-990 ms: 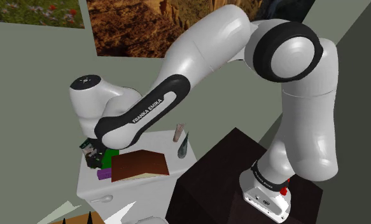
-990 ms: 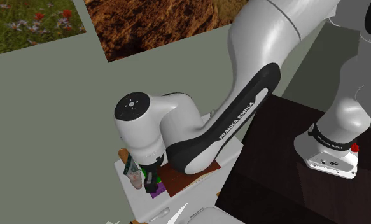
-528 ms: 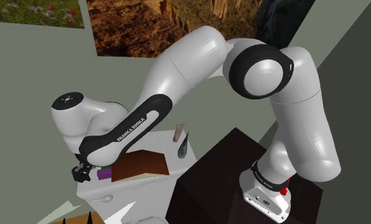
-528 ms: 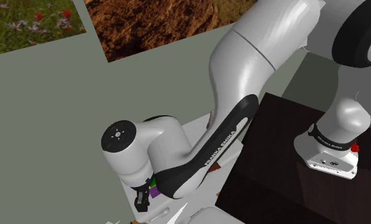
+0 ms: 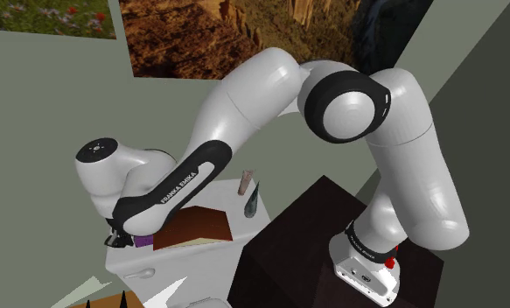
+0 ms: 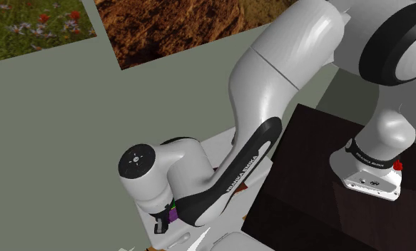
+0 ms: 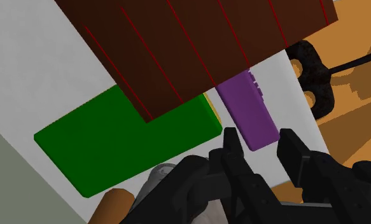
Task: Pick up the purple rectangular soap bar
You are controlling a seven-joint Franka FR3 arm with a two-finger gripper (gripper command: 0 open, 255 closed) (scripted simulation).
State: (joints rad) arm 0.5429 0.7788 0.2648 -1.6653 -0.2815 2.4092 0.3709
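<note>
Our all-black two-finger gripper stood spread, its fingers flanking the near end of the purple rectangular soap bar; we could not tell contact. The bar lay on a white flat surface, just beside a dark brown red-lined board and a green flat slab. Beyond rose a grey-green wall bearing a brown landscape picture.

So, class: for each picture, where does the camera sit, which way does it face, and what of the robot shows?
Shoulder view: beside the stand, looking down at the brown board; whole arm shows.
Second exterior view: high, much the same side, looking down; arm and base show.
Wrist view: on the hand, looking along the open jaws at the purple soap bar.
Shared: shoulder and wrist views both show the board.
</note>
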